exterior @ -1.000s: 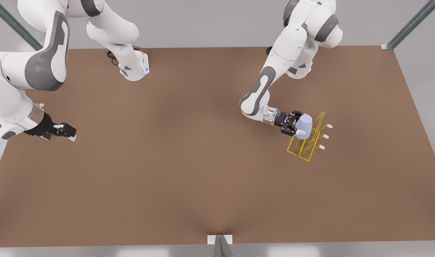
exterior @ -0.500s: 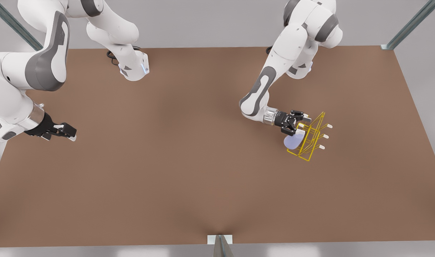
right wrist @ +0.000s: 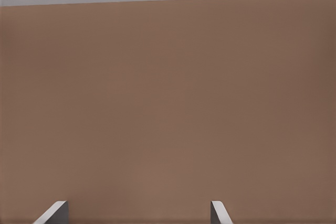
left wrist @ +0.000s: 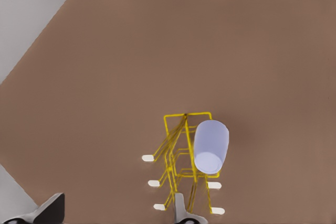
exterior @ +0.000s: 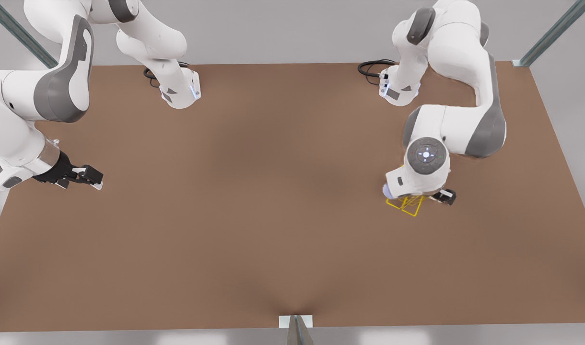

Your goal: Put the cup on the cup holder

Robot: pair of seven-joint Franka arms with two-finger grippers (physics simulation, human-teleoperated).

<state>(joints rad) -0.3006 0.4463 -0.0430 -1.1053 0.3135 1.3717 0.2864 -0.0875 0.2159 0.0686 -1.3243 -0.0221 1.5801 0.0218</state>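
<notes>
The left gripper (left wrist: 115,214) hangs above the cup holder (left wrist: 177,167), on the front view's right side of the table (exterior: 254,191). Its two fingertips (left wrist: 181,211) stand wide apart with nothing between them, so it is open and empty. In the front view this arm's wrist (exterior: 424,165) sits directly over the rack and covers most of it. Only the near corner of the yellow wire base (exterior: 410,205) pokes out below it.

Just beyond the fingertips, the cup (left wrist: 211,148) lies tilted on the cup holder, apart from the gripper. It rests along one row of the angled prongs, with its wide open mouth towards the base frame and its narrower closed bottom up by the white prong caps. In the front view a sliver of the lavender cup (exterior: 387,191) peeks out at the left edge of the wrist. The rack stands upright on the brown table, its rectangular frame flat on the surface and its white-capped prongs spread to both sides.

The right gripper (exterior: 93,179) waits well apart, over the left side of the table in the front view. Its fingers (right wrist: 220,211) are spread open and hold nothing, and bare brown table lies beyond them.
</notes>
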